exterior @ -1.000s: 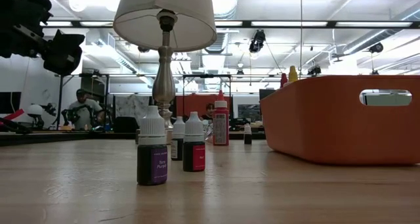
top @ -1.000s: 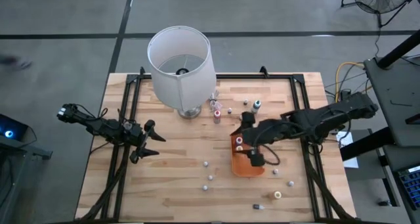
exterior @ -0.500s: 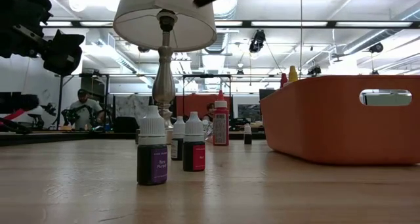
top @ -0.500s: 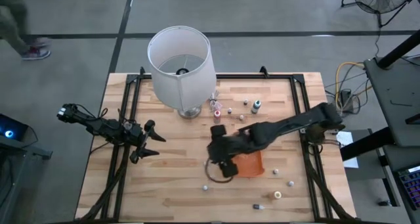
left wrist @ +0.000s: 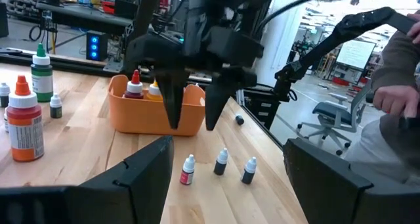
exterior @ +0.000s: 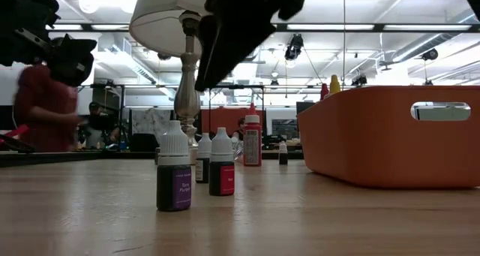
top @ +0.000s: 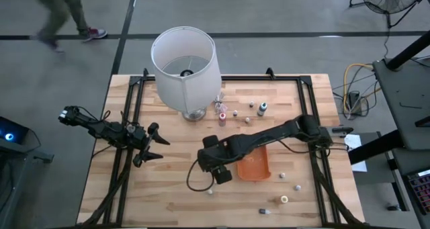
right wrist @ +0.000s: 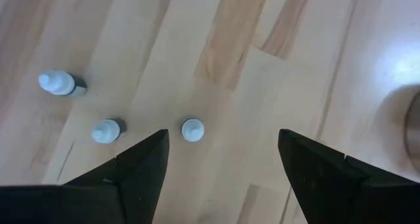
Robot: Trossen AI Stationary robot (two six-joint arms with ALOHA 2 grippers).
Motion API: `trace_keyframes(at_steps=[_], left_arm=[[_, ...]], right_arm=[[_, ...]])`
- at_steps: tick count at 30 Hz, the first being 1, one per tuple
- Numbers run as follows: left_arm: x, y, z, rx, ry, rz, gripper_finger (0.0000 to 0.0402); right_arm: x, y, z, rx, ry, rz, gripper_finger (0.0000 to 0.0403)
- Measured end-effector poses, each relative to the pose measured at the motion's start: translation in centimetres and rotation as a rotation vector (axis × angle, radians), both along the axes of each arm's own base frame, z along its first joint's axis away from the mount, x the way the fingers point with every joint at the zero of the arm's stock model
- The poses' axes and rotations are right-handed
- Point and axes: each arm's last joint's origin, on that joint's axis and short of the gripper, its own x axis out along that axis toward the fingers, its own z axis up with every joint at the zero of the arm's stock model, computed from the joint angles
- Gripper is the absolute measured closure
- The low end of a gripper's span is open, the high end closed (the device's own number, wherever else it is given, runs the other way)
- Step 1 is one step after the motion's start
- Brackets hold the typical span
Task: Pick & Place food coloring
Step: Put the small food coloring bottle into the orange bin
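The food coloring is a scatter of tiny bottles. Three of them (left wrist: pixel 222 162) stand together on the wood to the left of the orange tray (left wrist: pixel 156 115), and they show from above in the right wrist view (right wrist: pixel 105 130). My right gripper (top: pixel 219 172) hangs open above them, fingers pointing down and touching nothing; the nearest bottle (right wrist: pixel 192 129) lies just ahead of its fingertips (right wrist: pixel 223 135). In the low view the three stand upright (exterior: pixel 173 173) under the dark fingers (exterior: pixel 240 31). My left gripper (top: pixel 153 143) waits open at the table's left.
A lamp with a big white shade (top: pixel 183 54) stands at the far middle. The tray (top: pixel 254 167) holds a few bottles (left wrist: pixel 134 86). More bottles lie near the lamp (top: pixel 222 115) and by the near right edge (top: pixel 284 199). A person (top: pixel 64 11) walks beyond the table.
My right gripper has swung from above the orange tray toward the table's left and near edge. It has come down, tipped its fingers more steeply downward, and stayed open. The bottles have not moved. A person has walked past behind the table.
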Motion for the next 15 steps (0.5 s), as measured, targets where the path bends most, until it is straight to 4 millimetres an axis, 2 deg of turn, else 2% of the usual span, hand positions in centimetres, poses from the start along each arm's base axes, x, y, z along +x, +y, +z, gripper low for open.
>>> trace_keyframes(at_steps=[15], left_arm=[[0.0, 0.0, 0.0, 0.000, 0.001, 0.000, 0.0143]], right_arm=[[0.7, 0.0, -3.8, 0.041, 0.029, 0.008, 0.0141]])
